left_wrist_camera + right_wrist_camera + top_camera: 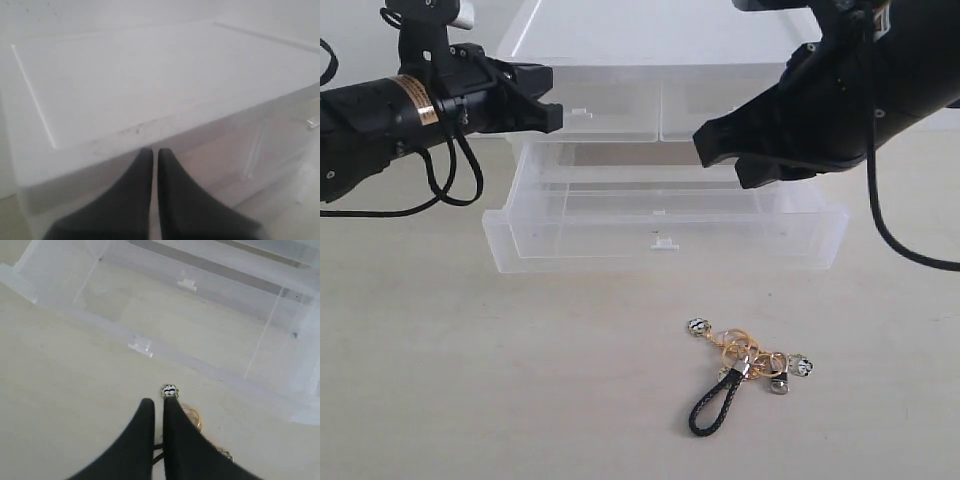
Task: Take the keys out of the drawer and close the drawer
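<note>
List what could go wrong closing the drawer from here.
1. The drawer is pulled far out; a push away from its tab handle could skew and jam it.
2. The keys lie just in front; the shut right gripper aimed at them might snag them.
3. The unit may slide back.

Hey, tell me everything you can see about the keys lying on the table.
The keys are a small bunch of gold rings with a black braided loop strap and a few small round charms. They lie flat and spread out on the pale table, in front of the open drawer and outside it. Only the table touches them.
</note>
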Robot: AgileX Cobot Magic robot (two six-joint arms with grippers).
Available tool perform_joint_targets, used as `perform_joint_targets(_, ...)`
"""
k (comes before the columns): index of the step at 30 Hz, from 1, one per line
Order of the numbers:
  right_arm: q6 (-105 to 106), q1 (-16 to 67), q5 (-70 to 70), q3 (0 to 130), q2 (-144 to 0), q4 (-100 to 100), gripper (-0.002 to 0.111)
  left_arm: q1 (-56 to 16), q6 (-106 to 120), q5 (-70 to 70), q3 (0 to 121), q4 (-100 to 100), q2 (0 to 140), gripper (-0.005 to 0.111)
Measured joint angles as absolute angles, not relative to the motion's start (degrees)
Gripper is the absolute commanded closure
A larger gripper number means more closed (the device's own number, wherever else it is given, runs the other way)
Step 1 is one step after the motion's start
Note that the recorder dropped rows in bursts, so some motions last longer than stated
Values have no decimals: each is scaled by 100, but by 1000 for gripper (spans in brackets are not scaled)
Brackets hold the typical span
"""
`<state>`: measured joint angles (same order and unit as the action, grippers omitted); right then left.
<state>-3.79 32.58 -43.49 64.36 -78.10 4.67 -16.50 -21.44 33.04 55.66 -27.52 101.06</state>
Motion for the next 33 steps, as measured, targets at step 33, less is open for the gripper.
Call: perform_joint_targets(33, 712, 3824, 2609, 1878, -7687, 2218, 109, -3238, -3148, 3369, 2704, -1832, 9193, 102)
